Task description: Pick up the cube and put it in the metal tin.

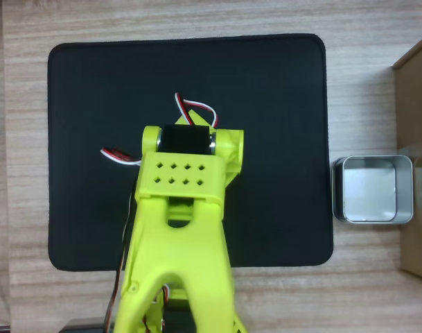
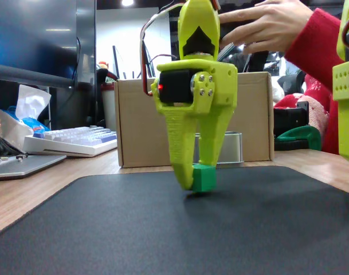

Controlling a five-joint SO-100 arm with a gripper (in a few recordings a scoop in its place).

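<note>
In the fixed view my yellow gripper (image 2: 196,175) points straight down and is shut on the small green cube (image 2: 204,178), which sits between the fingertips at or just above the black mat (image 2: 163,229). The metal tin (image 1: 373,189) stands on the wooden table just off the mat's right edge in the overhead view. In the fixed view the tin (image 2: 232,146) shows partly behind the gripper. From overhead my arm's wrist (image 1: 186,173) covers the cube and the fingers.
A brown cardboard box (image 1: 415,159) stands right of the tin; in the fixed view this box (image 2: 134,120) is behind the mat. A keyboard (image 2: 71,140) lies at the left. A person's hand and red sleeve (image 2: 289,34) are at the upper right.
</note>
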